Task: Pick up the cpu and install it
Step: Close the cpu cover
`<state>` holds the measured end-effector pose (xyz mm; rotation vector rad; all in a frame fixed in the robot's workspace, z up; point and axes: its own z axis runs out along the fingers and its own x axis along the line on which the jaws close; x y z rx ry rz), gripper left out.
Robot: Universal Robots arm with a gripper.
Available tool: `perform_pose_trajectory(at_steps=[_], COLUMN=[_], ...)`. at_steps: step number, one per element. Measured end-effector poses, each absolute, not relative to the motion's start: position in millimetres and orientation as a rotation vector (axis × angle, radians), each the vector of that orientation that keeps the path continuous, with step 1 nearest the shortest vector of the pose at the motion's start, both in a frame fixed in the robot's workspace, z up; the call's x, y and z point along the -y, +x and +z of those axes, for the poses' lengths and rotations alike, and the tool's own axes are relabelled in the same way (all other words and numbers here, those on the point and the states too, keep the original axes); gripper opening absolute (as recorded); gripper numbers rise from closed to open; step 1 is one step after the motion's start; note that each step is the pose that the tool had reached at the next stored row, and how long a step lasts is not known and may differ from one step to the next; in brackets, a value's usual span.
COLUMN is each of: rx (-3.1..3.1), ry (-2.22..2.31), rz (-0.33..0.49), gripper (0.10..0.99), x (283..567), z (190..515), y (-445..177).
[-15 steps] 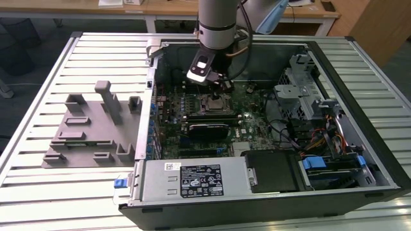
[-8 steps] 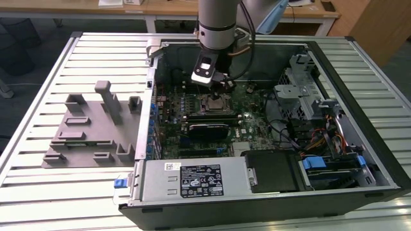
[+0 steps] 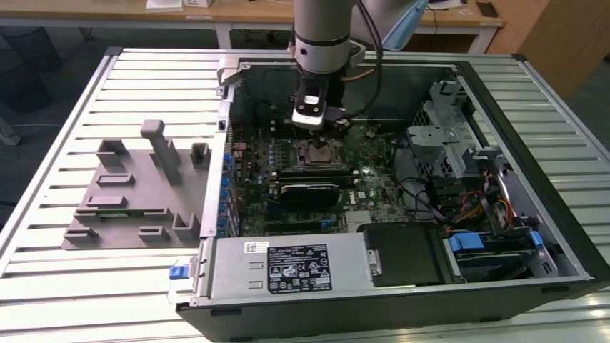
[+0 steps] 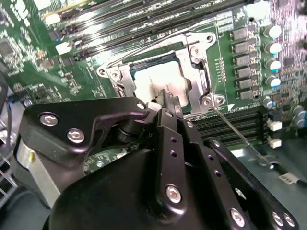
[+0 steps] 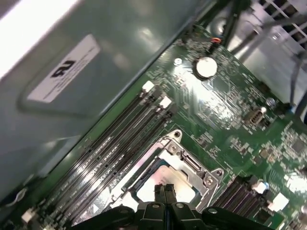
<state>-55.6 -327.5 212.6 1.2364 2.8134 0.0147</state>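
The cpu [image 4: 144, 81], a small square chip with a shiny silver top, lies flat inside the motherboard socket [image 4: 201, 62], whose metal frame stands open around it. It shows in the exterior view as the cpu [image 3: 319, 152] in the middle of the board, and in the first wrist view as the cpu [image 5: 184, 183] inside the socket [image 5: 192, 163]. My gripper [image 3: 319, 133] hangs straight over it. Its two black fingertips are pressed together, with the gripper [image 5: 165, 190] at or just above the chip's top. In the second wrist view the gripper [image 4: 168, 101] covers part of the chip.
The open computer case [image 3: 533, 93] lies on a slatted metal table [image 3: 57, 271]. A grey plastic fixture [image 3: 133, 193] stands at the exterior view's left. Memory slots [image 5: 115, 153] run beside the socket. A power supply [image 3: 286, 266], a drive cage [image 3: 448, 136] and cables [image 3: 476, 207] crowd the case.
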Motion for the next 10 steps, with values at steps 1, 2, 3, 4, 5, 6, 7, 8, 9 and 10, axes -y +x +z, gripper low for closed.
perform_pose_trajectory(at_steps=[1, 2, 3, 4, 5, 6, 7, 8, 9, 10], rx=[-2.823, -2.833, -2.843, -2.853, -2.863, -2.872, -2.882, -2.892, -2.902, -2.91], ry=[1.213, 1.189, 1.165, 1.14, 1.116, 1.09, 1.064, 1.037, 1.01, 0.984], rz=[0.014, 0.014, 0.014, 0.014, 0.015, 0.015, 0.016, 0.016, 0.017, 0.018], gripper=[0.106, 0.106, 0.106, 0.106, 0.106, 0.106, 0.106, 0.106, 0.106, 0.106], x=[327.5, 327.5, 327.5, 327.5, 327.5, 327.5, 327.5, 327.5, 327.5, 327.5], z=[212.6, 212.5, 212.5, 212.5, 212.4, 212.4, 212.4, 212.3, 212.2, 212.2], y=[-55.6, -55.6, -55.6, -55.7, -55.7, -55.7, -55.7, -55.8, -55.7, -55.7])
